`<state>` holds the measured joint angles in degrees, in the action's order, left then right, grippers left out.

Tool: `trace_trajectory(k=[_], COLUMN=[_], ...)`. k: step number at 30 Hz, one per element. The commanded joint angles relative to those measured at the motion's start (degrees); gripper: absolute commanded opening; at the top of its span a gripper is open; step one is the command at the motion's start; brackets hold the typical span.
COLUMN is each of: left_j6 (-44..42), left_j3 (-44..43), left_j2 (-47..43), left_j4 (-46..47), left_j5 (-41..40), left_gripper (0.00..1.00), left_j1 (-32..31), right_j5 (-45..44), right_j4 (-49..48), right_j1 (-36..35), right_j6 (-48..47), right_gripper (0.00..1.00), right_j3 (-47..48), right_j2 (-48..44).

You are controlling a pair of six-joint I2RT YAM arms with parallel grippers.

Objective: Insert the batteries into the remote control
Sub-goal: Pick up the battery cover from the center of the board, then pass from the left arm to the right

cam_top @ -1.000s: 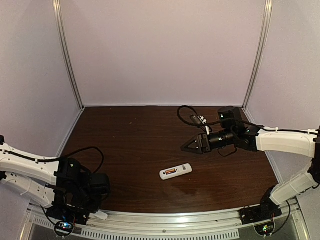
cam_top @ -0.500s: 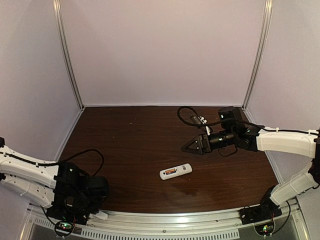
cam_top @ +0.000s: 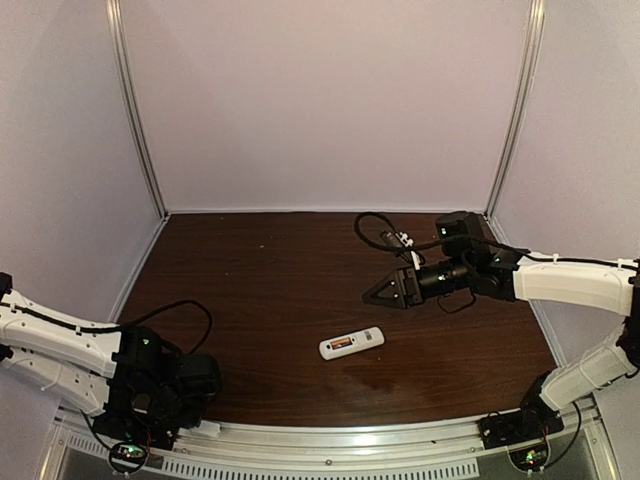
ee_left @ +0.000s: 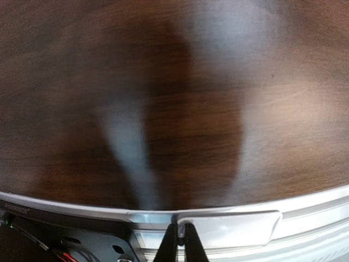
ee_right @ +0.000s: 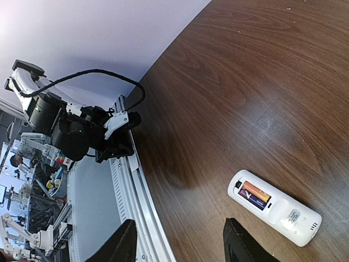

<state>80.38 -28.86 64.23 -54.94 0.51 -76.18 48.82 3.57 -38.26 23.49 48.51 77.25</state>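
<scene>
As left gripper [ee_left: 177, 239] pinched battery cover's edge, batteries [ee_right: 254, 195] lay in remote control [ee_right: 279, 210]; right gripper [ee_right: 180, 248] gaped; task not yet done.

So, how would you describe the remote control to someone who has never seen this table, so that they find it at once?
Look at the dark wooden table: slightly right of its middle, between the right claw and the near edge, lies the remote control. It is a small white oblong, and nothing else there shows batteries, orange, in an open back.

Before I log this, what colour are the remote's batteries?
Batteries: orange and dark, clearest in right wrist view.
</scene>
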Motion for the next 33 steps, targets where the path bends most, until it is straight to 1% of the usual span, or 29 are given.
trace_trajectory(k=[1,6,9,12,14,16,18,21,28,33], left_j6=[-2.13,-7.42,-13.86,-20.69,-25.45,-28.86,-31.33,-32.48,-33.03,-33.31], left_j3=[-4.67,-12.90,-17.76,-21.82,-25.04,-30.00,-34.64,-36.85,-38.33,-38.43], left_j2=[1.73,4.21,5.72,7.93,10.41,14.27,18.60,21.69,23.20,23.49], left_j4=[1.93,3.16,7.24,14.08,18.39,20.34,20.90,24.79,29.85,31.42], left_j5=[-4.30,-7.48,-8.58,-9.24,-9.98,-12.27,-12.65,-11.50,-10.44,-9.21], left_gripper=[0.01,0.00,0.00,0.00,0.00,0.00,0.00,0.00,0.00,0.00], left_j1=[0.37,2.44,7.28,12.47,14.57,14.83,14.83,14.86,14.88,14.87], right_j5=[-0.21,0.28,0.95,2.88,3.97,4.02,3.95,3.21,1.63,-0.23], right_j4=[0.38,0.16,-0.48,-5.24,-9.42,-11.69,-14.29,-17.30,-18.78,-16.15], right_j1=[-0.14,-0.15,-0.36,-1.00,-2.06,-3.43,-5.04,-7.48,-9.41,-9.49], right_j6=[-0.88,-1.22,-0.74,3.25,6.73,9.10,11.61,14.42,15.59,13.17], right_gripper=[0.55,0.54,0.54,0.54,0.53,0.52,0.50,0.46,0.40,0.35], right_j3=[1.57,1.67,1.54,-0.04,-0.91,-0.54,0.05,0.88,2.28,4.70], right_j2=[0.33,0.71,0.93,1.11,1.46,2.72,4.45,7.31,10.87,12.30])
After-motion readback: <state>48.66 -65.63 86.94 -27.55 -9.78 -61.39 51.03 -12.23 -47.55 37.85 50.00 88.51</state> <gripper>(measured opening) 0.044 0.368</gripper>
